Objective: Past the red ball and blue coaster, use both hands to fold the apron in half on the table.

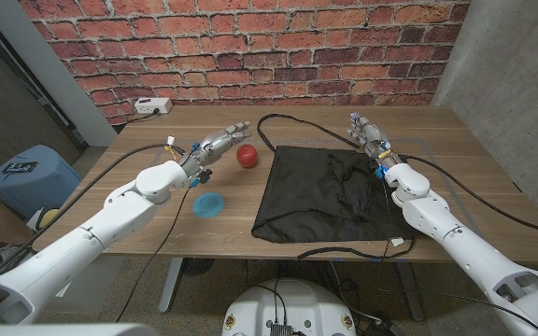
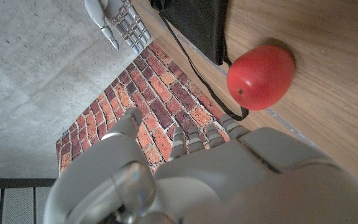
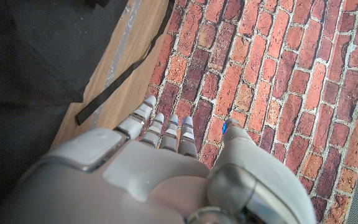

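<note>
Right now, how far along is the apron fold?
Nothing is folded yet: the black apron lies spread out on the table, straps trailing. The left hand hovers by the red ball, beyond the blue coaster, holding nothing. The right hand sits open at the apron's far right corner. Left: grasp both far corners and fold it in half.

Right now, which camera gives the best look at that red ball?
The left wrist view: the red ball is large and sharp on the wood there. The head view shows it small beside the left hand. The right wrist view looks elsewhere.
</note>
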`<state>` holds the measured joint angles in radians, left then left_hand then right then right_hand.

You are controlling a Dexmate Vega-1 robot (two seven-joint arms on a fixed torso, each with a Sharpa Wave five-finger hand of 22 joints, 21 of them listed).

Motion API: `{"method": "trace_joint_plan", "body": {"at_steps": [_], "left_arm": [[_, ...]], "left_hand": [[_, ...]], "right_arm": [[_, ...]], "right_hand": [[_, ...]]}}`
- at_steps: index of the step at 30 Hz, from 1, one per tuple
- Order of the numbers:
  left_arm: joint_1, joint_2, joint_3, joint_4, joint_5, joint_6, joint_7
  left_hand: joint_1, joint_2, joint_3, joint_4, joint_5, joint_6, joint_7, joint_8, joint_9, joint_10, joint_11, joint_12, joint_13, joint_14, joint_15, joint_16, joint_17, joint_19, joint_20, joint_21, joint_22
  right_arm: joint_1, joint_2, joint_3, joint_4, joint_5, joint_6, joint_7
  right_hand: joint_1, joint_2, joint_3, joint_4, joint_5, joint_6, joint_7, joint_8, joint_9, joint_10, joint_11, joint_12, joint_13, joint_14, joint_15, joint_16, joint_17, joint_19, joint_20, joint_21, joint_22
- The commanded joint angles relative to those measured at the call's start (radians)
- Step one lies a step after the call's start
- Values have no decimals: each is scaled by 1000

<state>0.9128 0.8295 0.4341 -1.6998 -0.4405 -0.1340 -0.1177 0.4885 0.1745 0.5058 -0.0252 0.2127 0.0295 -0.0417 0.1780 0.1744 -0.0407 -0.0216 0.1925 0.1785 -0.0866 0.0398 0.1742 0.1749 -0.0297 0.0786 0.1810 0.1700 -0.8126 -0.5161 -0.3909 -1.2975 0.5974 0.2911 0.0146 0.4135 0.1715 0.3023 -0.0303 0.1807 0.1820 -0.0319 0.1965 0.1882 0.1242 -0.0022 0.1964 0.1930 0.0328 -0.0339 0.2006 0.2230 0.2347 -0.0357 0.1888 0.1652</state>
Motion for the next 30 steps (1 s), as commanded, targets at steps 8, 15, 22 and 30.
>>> {"method": "trace_joint_plan", "body": {"at_steps": [8, 15, 22, 30], "left_arm": [[-35, 73, 46, -72, 184, -7, -60], [-38, 87, 58, -100, 216, -9, -88], [-25, 105, 64, -140, 244, -10, -103], [-15, 113, 69, -163, 267, -13, -115]], "left_hand": [[-73, 4, -21, 61, -15, -15, -6, 0, 3, -16, -8, -2, 0, -20, -9, 7, 6, -37, 11, -1, 5], [-97, 6, -26, 82, -20, -14, -7, 1, 3, -17, -10, -1, 0, -24, -10, 7, 6, -47, 8, 0, 5], [-117, 10, -27, 101, -24, -13, -8, 2, 2, -19, -12, -2, -1, -27, -9, 7, 6, -54, 8, 0, 5], [-135, 13, -27, 119, -26, -12, -8, 3, 2, -20, -12, -2, -1, -29, -12, 7, 6, -60, 10, 2, 6]], "right_arm": [[-3, -14, 8, -17, 5, -10, -1], [-9, -20, 13, -26, 5, -9, -5], [-12, -26, 16, -25, 6, -5, 0], [-7, -33, 19, -19, 2, 1, 5]], "right_hand": [[4, -2, 3, -7, -2, 3, 2, 2, 5, -7, 0, 0, 4, -7, -27, 4, 1, -5, -49, -2, 5], [3, -1, 4, -8, -2, 4, 4, 2, 5, -8, 1, -1, 4, -8, -28, 4, 0, -6, -49, -2, 5], [2, -1, 5, -8, -2, 4, 4, 2, 5, -9, 1, -1, 4, -9, -27, 5, 0, -7, -50, -2, 5], [1, -1, 5, -9, -2, 4, 5, 2, 5, -12, -1, -1, 4, -10, -26, 5, -1, -9, -51, -2, 5]]}}
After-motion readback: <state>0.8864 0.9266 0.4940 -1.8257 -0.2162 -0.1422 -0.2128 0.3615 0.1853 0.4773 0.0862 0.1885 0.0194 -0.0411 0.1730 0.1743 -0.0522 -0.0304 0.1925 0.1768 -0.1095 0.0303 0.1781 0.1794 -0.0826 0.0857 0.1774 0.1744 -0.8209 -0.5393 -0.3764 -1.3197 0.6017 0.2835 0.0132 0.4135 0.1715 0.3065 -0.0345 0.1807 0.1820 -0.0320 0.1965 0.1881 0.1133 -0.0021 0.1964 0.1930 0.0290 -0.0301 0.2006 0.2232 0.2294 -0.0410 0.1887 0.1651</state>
